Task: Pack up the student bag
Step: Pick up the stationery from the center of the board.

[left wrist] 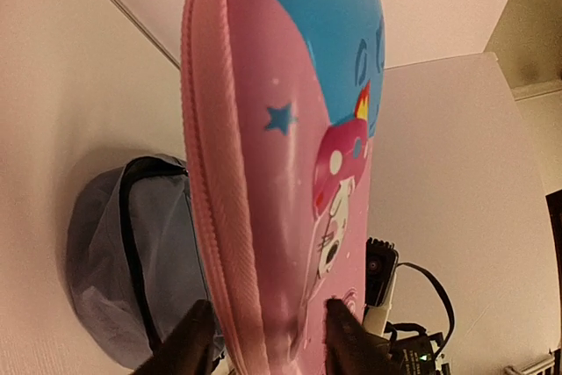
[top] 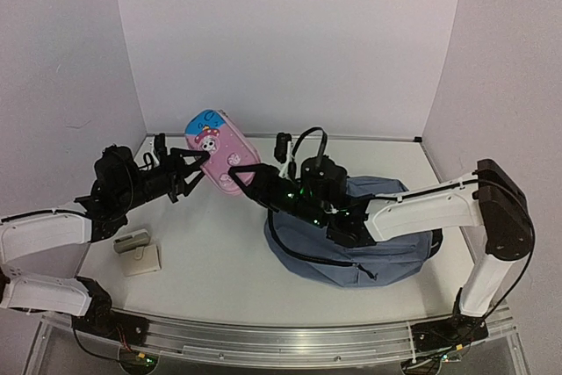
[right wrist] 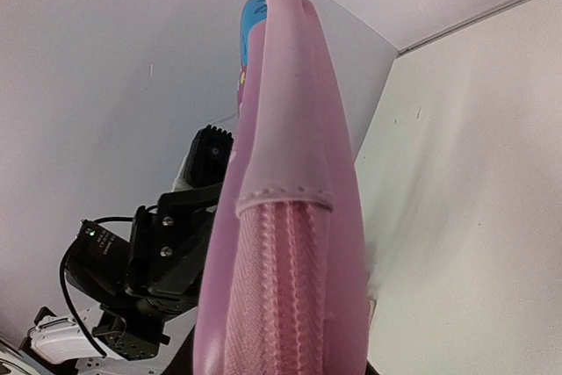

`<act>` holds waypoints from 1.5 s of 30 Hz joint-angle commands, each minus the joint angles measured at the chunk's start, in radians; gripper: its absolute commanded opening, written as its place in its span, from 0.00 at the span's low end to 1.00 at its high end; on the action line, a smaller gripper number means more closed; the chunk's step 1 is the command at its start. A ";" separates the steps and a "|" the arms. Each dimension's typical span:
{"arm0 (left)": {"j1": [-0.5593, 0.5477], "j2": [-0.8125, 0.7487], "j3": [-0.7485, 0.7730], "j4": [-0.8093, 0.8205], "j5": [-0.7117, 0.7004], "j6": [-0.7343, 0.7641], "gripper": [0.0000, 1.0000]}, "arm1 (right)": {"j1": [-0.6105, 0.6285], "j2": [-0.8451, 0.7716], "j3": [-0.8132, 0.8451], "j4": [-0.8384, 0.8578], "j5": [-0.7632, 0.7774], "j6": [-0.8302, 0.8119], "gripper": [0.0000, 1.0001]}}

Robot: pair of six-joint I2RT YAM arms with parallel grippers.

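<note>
The pink pencil case (top: 218, 148) hangs in the air at upper centre. The right tool (top: 239, 175) clamps its lower end. The left tool (top: 189, 169) flanks the other side, but I cannot tell whether it grips. The backpack (top: 378, 261) lies on the worktop (top: 219, 252) at centre right. The right tool's grip should be firm before the left lets go, then the case goes to the backpack's opening.

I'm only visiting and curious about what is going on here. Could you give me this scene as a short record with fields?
Pencil case: pink, in mid-air between both grippers
Left gripper: fingers either side of the case; grip unclear
Right gripper: at the case's other end; holding it
Student bag: slate-blue, on the table, right side
Loose items: small, beige, left side
</note>
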 commanded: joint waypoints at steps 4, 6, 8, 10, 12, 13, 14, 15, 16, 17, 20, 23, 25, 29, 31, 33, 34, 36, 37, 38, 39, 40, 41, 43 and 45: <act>0.037 0.019 0.175 -0.372 0.170 0.234 0.93 | -0.150 -0.203 -0.069 -0.065 -0.173 -0.099 0.06; 0.071 0.031 0.185 -0.395 0.232 0.263 0.95 | -0.193 -0.244 -0.064 -0.163 -0.288 -0.147 0.06; 0.095 0.036 0.195 -0.411 0.289 0.312 0.96 | -0.228 -0.281 -0.060 -0.263 -0.394 -0.197 0.06; 0.102 0.045 0.238 -0.467 0.346 0.397 0.97 | -0.256 -0.316 -0.066 -0.344 -0.513 -0.223 0.06; 0.103 0.060 0.291 -0.552 0.401 0.478 0.98 | -0.267 -0.342 -0.068 -0.422 -0.607 -0.253 0.06; 0.103 0.066 0.313 -0.590 0.427 0.513 0.99 | -0.267 -0.353 -0.069 -0.452 -0.646 -0.269 0.06; 0.103 0.068 0.330 -0.614 0.452 0.552 1.00 | -0.268 -0.364 -0.075 -0.467 -0.690 -0.273 0.07; 0.103 0.070 0.348 -0.635 0.466 0.576 1.00 | -0.267 -0.378 -0.083 -0.472 -0.737 -0.274 0.07; 0.103 0.070 0.362 -0.652 0.482 0.595 1.00 | -0.267 -0.387 -0.090 -0.475 -0.771 -0.274 0.07; 0.103 0.069 0.371 -0.662 0.509 0.614 1.00 | -0.268 -0.394 -0.095 -0.481 -0.793 -0.272 0.07; 0.103 0.069 0.386 -0.664 0.561 0.633 1.00 | -0.267 -0.400 -0.100 -0.488 -0.856 -0.277 0.07; 0.103 0.085 0.394 -0.657 0.590 0.627 1.00 | -0.267 -0.385 -0.093 -0.489 -0.901 -0.285 0.07; 0.102 0.100 0.393 -0.628 0.627 0.611 0.98 | -0.267 -0.370 -0.086 -0.490 -0.905 -0.288 0.07; 0.093 0.116 0.381 -0.576 0.692 0.593 0.84 | -0.266 -0.333 -0.069 -0.489 -0.923 -0.291 0.05; 0.087 0.120 0.376 -0.570 0.711 0.594 0.69 | -0.267 -0.317 -0.066 -0.489 -0.921 -0.290 0.05; 0.086 0.117 0.369 -0.569 0.706 0.596 0.53 | -0.267 -0.302 -0.065 -0.489 -0.918 -0.289 0.05; 0.086 0.112 0.364 -0.572 0.695 0.600 0.46 | -0.268 -0.298 -0.065 -0.489 -0.913 -0.289 0.06; 0.086 0.099 0.350 -0.575 0.655 0.608 0.35 | -0.267 -0.298 -0.068 -0.489 -0.885 -0.289 0.15; 0.087 0.093 0.343 -0.574 0.633 0.609 0.29 | -0.267 -0.301 -0.070 -0.490 -0.866 -0.288 0.19; 0.087 0.089 0.334 -0.573 0.608 0.607 0.22 | -0.267 -0.305 -0.074 -0.490 -0.846 -0.288 0.24; 0.088 0.087 0.326 -0.571 0.580 0.602 0.15 | -0.268 -0.309 -0.077 -0.492 -0.825 -0.287 0.30; 0.089 0.089 0.318 -0.563 0.561 0.593 0.12 | -0.267 -0.314 -0.082 -0.493 -0.805 -0.285 0.33; 0.090 0.091 0.310 -0.554 0.546 0.581 0.09 | -0.266 -0.318 -0.088 -0.493 -0.787 -0.283 0.37; 0.094 0.101 0.293 -0.533 0.525 0.551 0.03 | -0.267 -0.326 -0.097 -0.513 -0.729 -0.289 0.56; 0.109 0.111 0.279 -0.521 0.495 0.516 0.01 | -0.265 -0.337 -0.097 -0.562 -0.658 -0.314 0.70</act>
